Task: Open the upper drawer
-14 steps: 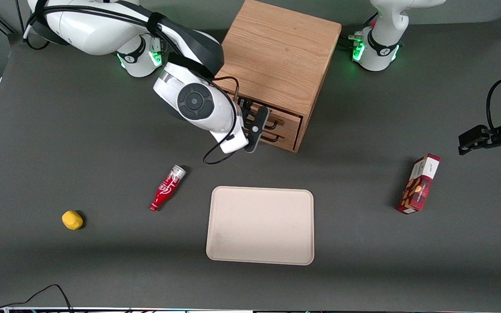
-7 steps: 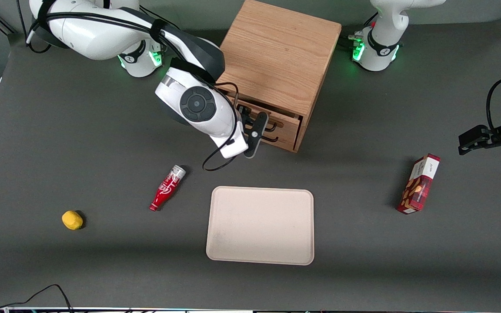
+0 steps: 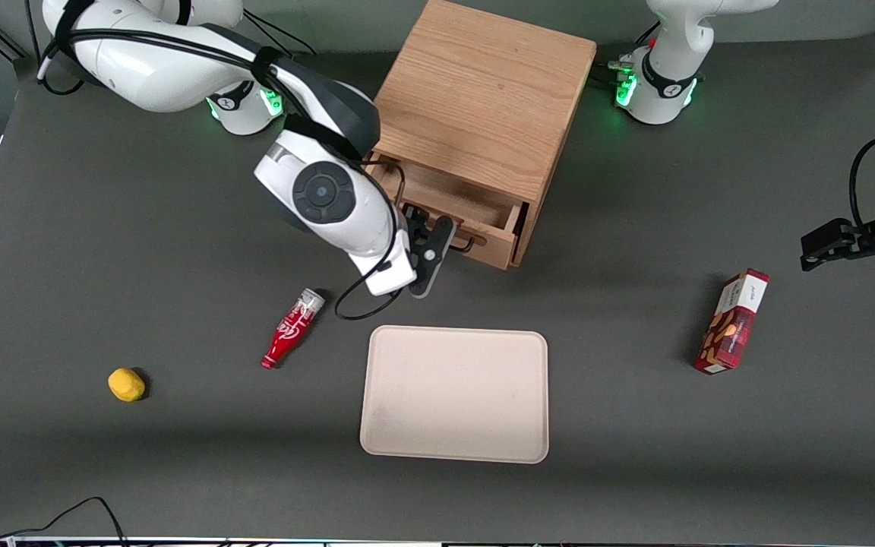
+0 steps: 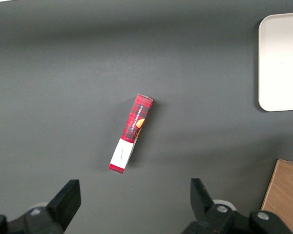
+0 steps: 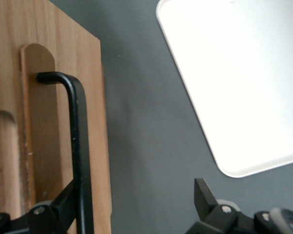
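Note:
The upper drawer of the oak cabinet stands pulled out toward the front camera, and its bare wooden inside shows. Its front panel carries the black wire bar handle, which also shows in the front view. My right gripper is at that handle, on its working-arm end. In the right wrist view the gripper is open wide. One finger sits against the handle bar, the other finger hangs over the grey table. The lower drawer is hidden under the pulled-out one.
A cream tray lies nearer the front camera than the cabinet; it also shows in the right wrist view. A red bottle and a yellow lump lie toward the working arm's end. A red box lies toward the parked arm's.
The upper drawer has slid out of the cabinet toward the front camera, and its inside now shows. My gripper and wrist have moved the same way with the handle.

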Controlling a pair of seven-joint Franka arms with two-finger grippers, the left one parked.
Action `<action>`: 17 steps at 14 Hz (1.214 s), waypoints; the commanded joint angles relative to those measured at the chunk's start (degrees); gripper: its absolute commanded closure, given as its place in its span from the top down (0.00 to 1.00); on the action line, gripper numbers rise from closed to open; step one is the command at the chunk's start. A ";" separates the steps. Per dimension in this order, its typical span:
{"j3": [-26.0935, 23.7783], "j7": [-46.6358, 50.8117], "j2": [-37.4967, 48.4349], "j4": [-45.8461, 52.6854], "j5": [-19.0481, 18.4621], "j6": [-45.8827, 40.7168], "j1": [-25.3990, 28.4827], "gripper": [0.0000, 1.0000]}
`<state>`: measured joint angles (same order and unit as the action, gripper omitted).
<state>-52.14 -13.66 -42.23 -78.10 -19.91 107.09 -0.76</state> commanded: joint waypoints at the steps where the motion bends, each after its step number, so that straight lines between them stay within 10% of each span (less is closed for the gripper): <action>1: 1.24 -1.19 -1.10 3.12 -2.49 0.75 0.05 1.00; 17: 8.28 -7.96 -5.49 9.89 -3.47 9.37 -0.65 1.00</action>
<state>-43.76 -20.60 -45.89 -71.31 -22.17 116.22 -2.04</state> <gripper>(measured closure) 0.000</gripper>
